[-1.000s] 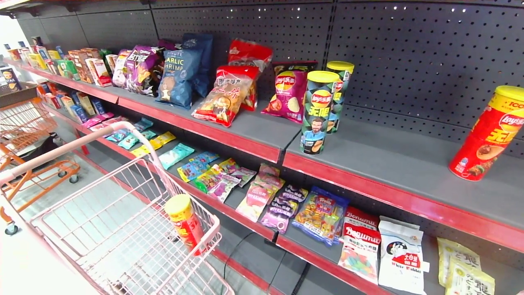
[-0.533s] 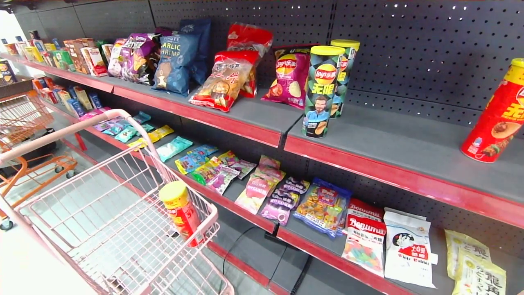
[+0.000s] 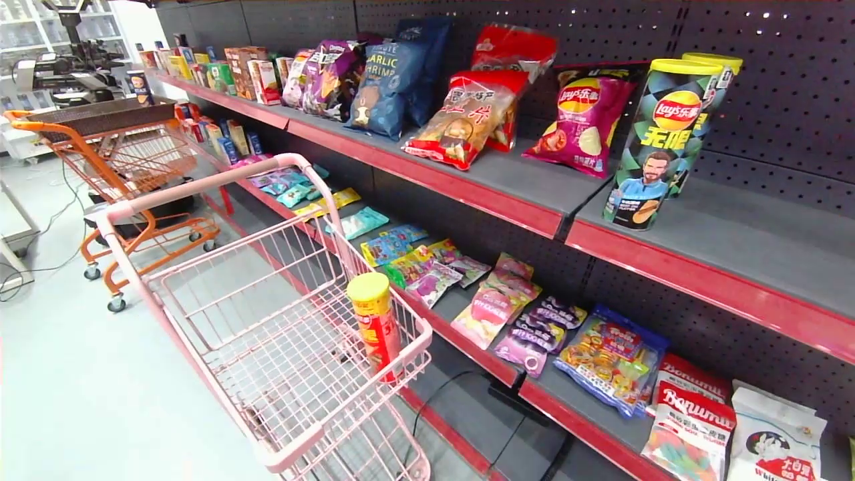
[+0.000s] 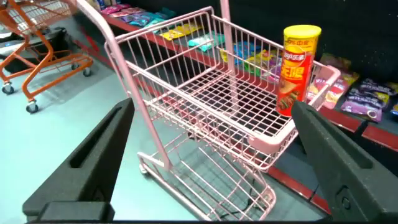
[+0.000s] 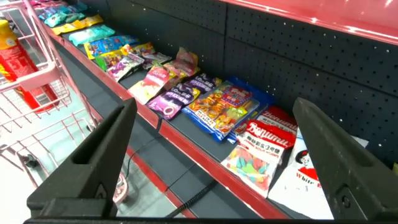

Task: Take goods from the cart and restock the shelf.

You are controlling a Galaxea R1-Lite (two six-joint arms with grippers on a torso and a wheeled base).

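Note:
A red chip can with a yellow lid (image 3: 375,321) stands upright in the far corner of the pink wire cart (image 3: 200,187), beside the shelf. In the left wrist view the chip can (image 4: 297,68) stands beyond my open left gripper (image 4: 210,112), which is short of the cart, holding nothing. My right gripper (image 5: 214,106) is open and empty in front of the lower shelf's candy bags (image 5: 217,106), with the chip can (image 5: 12,56) off to one side. On the upper shelf (image 3: 668,267) stand two dark chip cans (image 3: 658,143).
Snack bags (image 3: 461,120) and boxes line the upper shelf, with bare grey shelf space beside the dark cans. Flat candy packs (image 3: 507,314) cover the lower shelf. An orange cart (image 3: 127,153) stands behind the pink one. Open floor (image 3: 67,374) lies on the left.
The head camera has turned left, so the whole picture shifted right. The red can on the shelf's right end has left the frame, and the cart now sits nearer the middle.

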